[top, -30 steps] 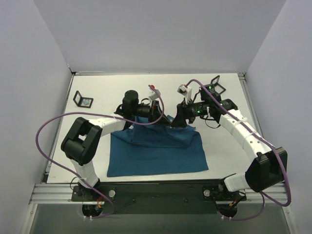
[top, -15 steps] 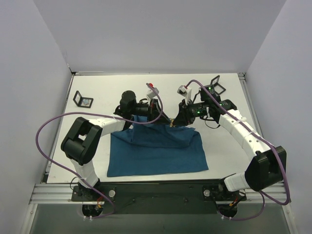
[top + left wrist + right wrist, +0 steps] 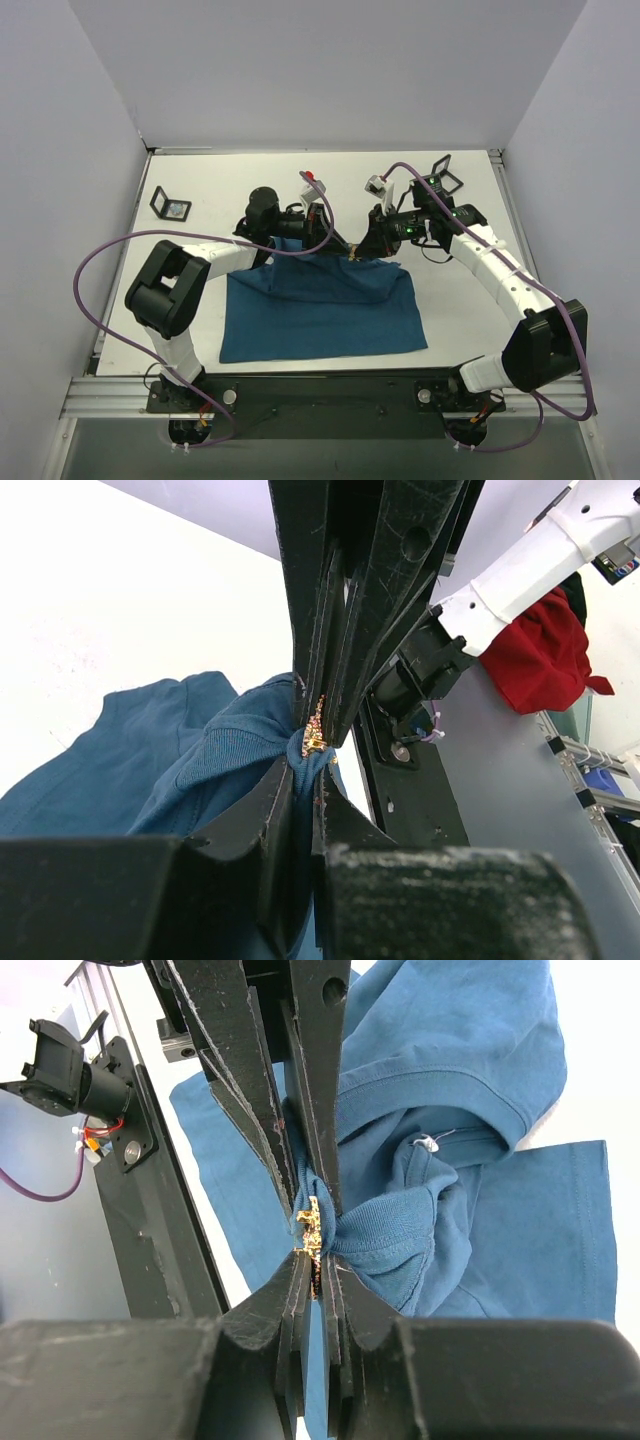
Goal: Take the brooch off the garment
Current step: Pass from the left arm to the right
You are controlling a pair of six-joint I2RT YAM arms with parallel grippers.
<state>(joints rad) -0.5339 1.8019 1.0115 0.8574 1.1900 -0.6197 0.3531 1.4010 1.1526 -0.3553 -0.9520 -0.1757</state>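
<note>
The dark teal garment (image 3: 320, 305) lies on the white table, its neck end lifted between my two grippers. My left gripper (image 3: 305, 768) is shut on a bunched fold of the garment (image 3: 200, 770) right beside the brooch (image 3: 315, 730). The brooch (image 3: 311, 1228) is a tiny gold ornament, and my right gripper (image 3: 320, 1260) is shut on it, fingers meeting the left gripper's tips head-on. From above, the brooch (image 3: 353, 256) is a small gold speck where the left gripper (image 3: 340, 247) and right gripper (image 3: 362, 250) meet.
A black square frame (image 3: 171, 206) stands at the far left of the table, another (image 3: 442, 176) at the far right behind my right arm. Purple cables loop beside both arms. A red cloth (image 3: 545, 640) lies beyond the table edge.
My right gripper has closed from open onto the brooch. The left gripper keeps its hold on the fabric.
</note>
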